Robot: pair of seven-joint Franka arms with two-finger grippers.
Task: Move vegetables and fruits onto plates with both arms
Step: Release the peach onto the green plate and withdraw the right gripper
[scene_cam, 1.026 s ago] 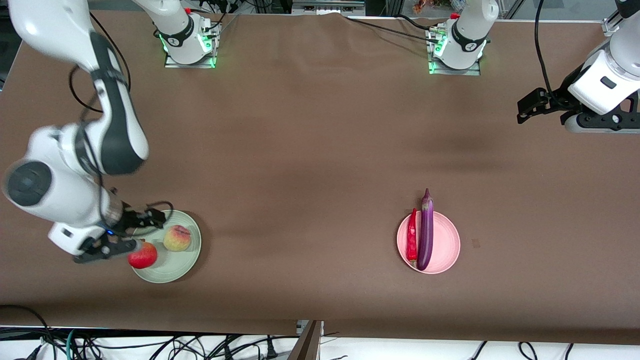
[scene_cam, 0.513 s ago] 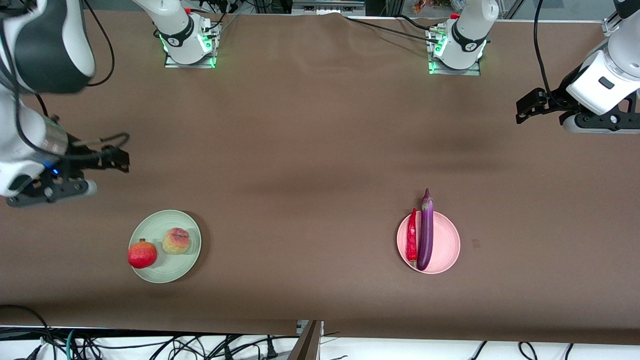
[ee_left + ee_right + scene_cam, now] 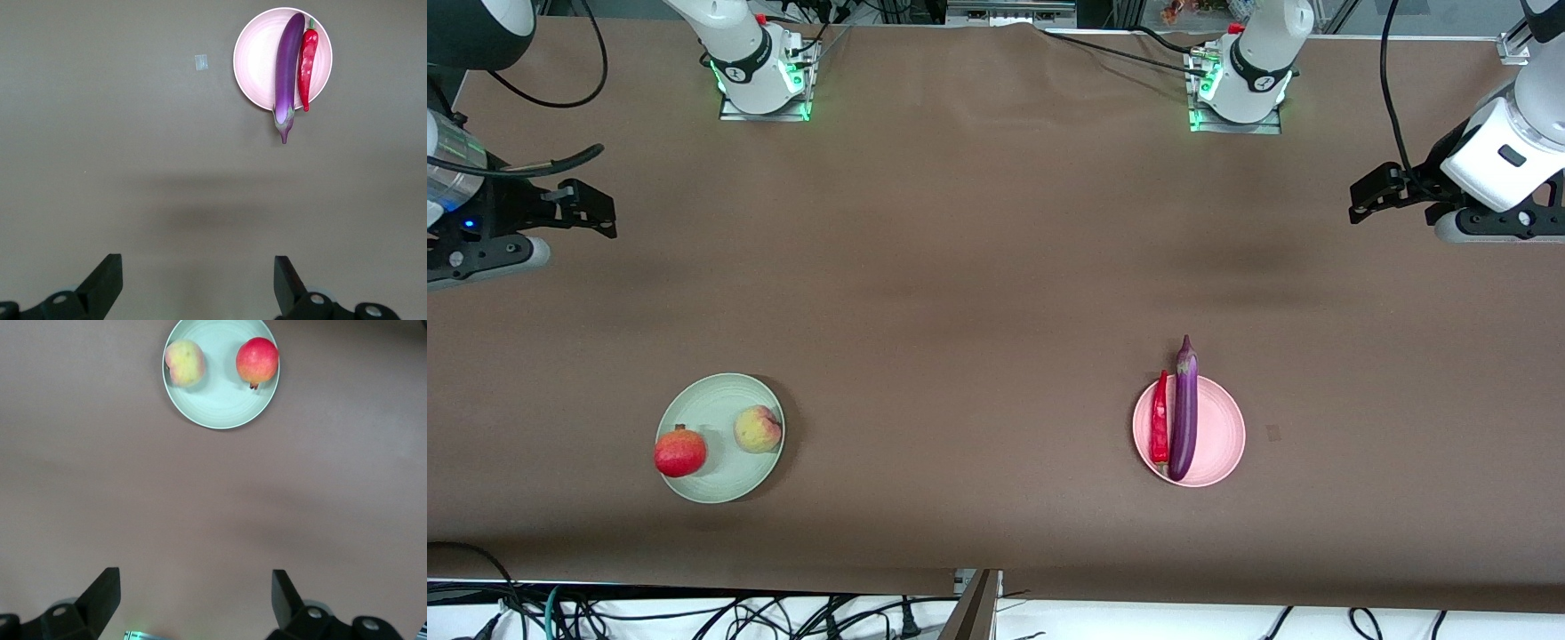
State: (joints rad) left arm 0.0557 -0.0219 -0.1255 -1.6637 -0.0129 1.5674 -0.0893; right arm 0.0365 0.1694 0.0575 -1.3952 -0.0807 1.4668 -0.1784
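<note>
Pomegranate (image 3: 680,452) rests at the rim of the pale green plate (image 3: 720,471), on the side toward the right arm's end of the table, with its small crown pointing away from the front camera. Beside it on the same plate, slightly farther from the front camera and apart from it, lies the yellow-pink peach (image 3: 758,429). In the right wrist view both fruits (image 3: 257,360) (image 3: 185,363) sit on the green plate (image 3: 222,407) with bare plate between them.

Toward the left arm's end of the table, well apart from the green plate, stands the pink plate (image 3: 1216,436). The purple eggplant (image 3: 1184,409) lies across it lengthwise, its stem cap overhanging the rim on the side farther from the front camera. The red chili pepper (image 3: 1160,420) lies just beside the eggplant, parallel to it, on the side toward the right arm's end. A small pale mark (image 3: 1273,433) is on the brown table (image 3: 978,267) near the pink plate.

Farther from the front camera, the right gripper (image 3: 591,212) hangs in the air over bare table at the right arm's end; its fingers (image 3: 107,590) are spread wide and hold nothing. The left gripper (image 3: 1371,191) hangs over bare table at the left arm's end; its fingers (image 3: 283,277) are likewise spread apart and hold nothing.
</note>
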